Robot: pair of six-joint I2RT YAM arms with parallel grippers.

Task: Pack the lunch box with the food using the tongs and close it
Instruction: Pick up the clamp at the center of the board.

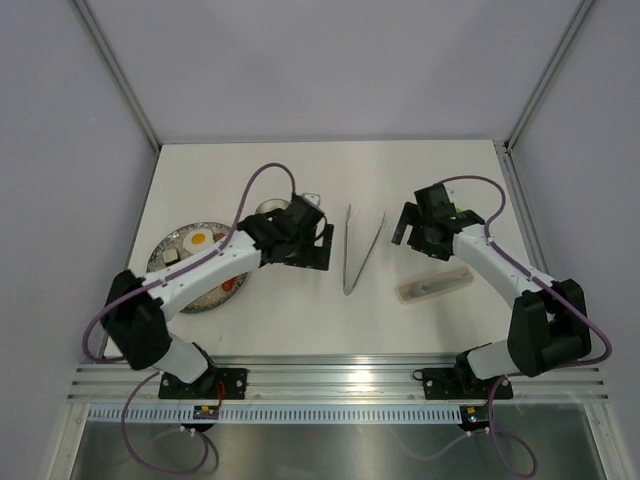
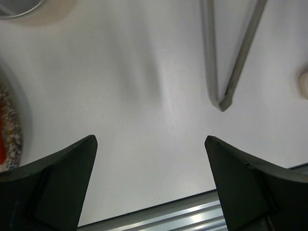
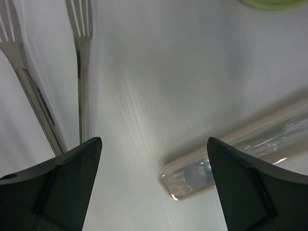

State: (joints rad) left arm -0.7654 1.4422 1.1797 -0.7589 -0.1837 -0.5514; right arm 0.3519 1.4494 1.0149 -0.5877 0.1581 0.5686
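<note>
The silver tongs (image 1: pixel 360 250) lie flat mid-table in a narrow V, joined end nearest the arm bases. My left gripper (image 1: pixel 318 248) hovers open just left of them, and its wrist view shows them at upper right (image 2: pixel 231 62) beyond the empty gripper (image 2: pixel 150 139). My right gripper (image 1: pixel 408 232) hangs open just right of the tongs. The tongs' slotted tips (image 3: pixel 82 72) show left of that gripper (image 3: pixel 153 140), which holds nothing. The steel lunch box (image 1: pixel 268 208) peeks out behind the left wrist. The green lid (image 3: pixel 274 4) shows as a sliver. The food, including an egg (image 1: pixel 199 238), sits on the plate.
A speckled grey plate (image 1: pixel 165 245) lies at the left, under the left forearm. A long translucent case (image 1: pixel 433 284) lies at the right, its rounded end (image 3: pixel 231 159) below the right gripper. A metal rail (image 1: pixel 340 375) borders the near table edge, and walls enclose the other sides.
</note>
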